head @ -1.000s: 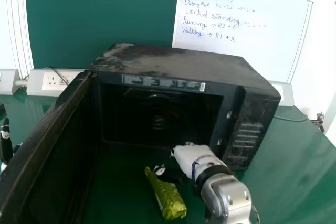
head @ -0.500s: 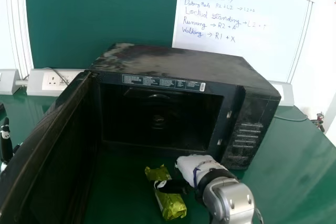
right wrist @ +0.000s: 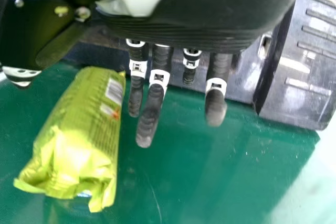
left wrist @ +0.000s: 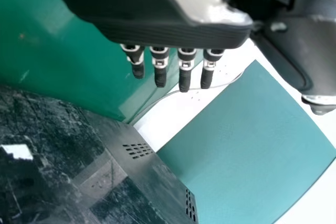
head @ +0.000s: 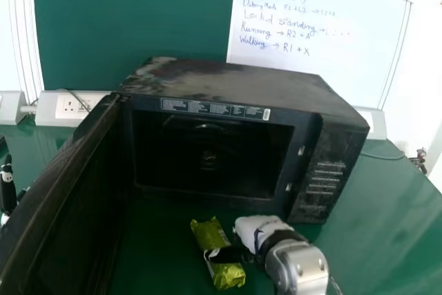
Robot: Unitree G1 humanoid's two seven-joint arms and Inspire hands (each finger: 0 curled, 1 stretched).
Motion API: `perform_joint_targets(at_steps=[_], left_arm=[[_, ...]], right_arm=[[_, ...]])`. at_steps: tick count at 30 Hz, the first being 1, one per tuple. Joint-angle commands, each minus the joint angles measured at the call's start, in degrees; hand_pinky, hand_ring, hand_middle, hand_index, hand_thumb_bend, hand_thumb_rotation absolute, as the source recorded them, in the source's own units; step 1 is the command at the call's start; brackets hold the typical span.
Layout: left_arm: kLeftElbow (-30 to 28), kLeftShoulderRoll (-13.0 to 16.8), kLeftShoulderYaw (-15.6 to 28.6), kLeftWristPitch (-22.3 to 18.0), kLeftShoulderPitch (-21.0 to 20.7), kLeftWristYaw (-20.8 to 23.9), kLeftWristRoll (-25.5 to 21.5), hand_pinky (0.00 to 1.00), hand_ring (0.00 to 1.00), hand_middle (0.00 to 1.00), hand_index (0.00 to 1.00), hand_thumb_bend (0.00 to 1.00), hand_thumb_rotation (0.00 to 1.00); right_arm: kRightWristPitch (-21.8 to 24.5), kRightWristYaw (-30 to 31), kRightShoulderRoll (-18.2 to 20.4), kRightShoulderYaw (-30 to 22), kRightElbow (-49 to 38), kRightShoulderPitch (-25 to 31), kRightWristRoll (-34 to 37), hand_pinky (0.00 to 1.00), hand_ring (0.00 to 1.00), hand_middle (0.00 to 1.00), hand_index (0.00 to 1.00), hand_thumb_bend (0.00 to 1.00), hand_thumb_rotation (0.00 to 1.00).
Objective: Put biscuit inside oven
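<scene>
A green biscuit packet (head: 226, 274) lies on the table before the black oven (head: 235, 81), whose door (head: 62, 191) stands open on the left. My right hand (head: 259, 231) is at the packet's right side, its dark thumb across the packet's middle. In the right wrist view the packet (right wrist: 86, 135) lies between the thumb and the straight fingers of my right hand (right wrist: 152, 103), not gripped. At the left edge, beyond the door, is my left hand (head: 8, 191); in the left wrist view my left hand (left wrist: 184, 69) has straight, empty fingers.
The door's long edge (head: 59, 164) rises between my left hand and the packet. The control panel (head: 323, 184) is just beyond my right hand. Socket boxes (head: 69, 107) line the wall, and a cable (head: 383, 157) lies on the table to the right.
My right hand has come back from the oven opening towards the robot, and its thumb has moved over the packet's middle. The packet looks unmoved, and so does my left hand.
</scene>
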Motion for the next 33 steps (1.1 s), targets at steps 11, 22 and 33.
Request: perform_joint_targets(at_steps=[11, 22, 33], left_arm=[[-0.9, -0.4, 0.0, 0.1, 0.1, 0.4, -1.4, 0.66, 0.72, 0.76, 0.77, 0.63, 0.00], [-1.1, -0.2, -0.3, 0.0, 0.4, 0.3, -1.7, 0.68, 0.73, 0.77, 0.78, 0.62, 0.01], [-1.2, -0.4, -0.2, 0.1, 0.2, 1.0, -2.2, 0.67, 0.73, 0.77, 0.78, 0.63, 0.00]], right_arm=[[0.4, -3.6, 0.7, 3.9, 5.7, 0.5, -3.8, 0.33, 0.41, 0.49, 0.70, 1.00, 0.64], [-0.1, -4.5, 1.0, 6.8, 8.7, 0.5, -6.5, 0.59, 0.63, 0.65, 0.71, 1.00, 0.67], [0.1, -5.7, 1.3, 8.8, 10.3, 1.2, -8.7, 0.60, 0.65, 0.67, 0.72, 1.00, 0.69]])
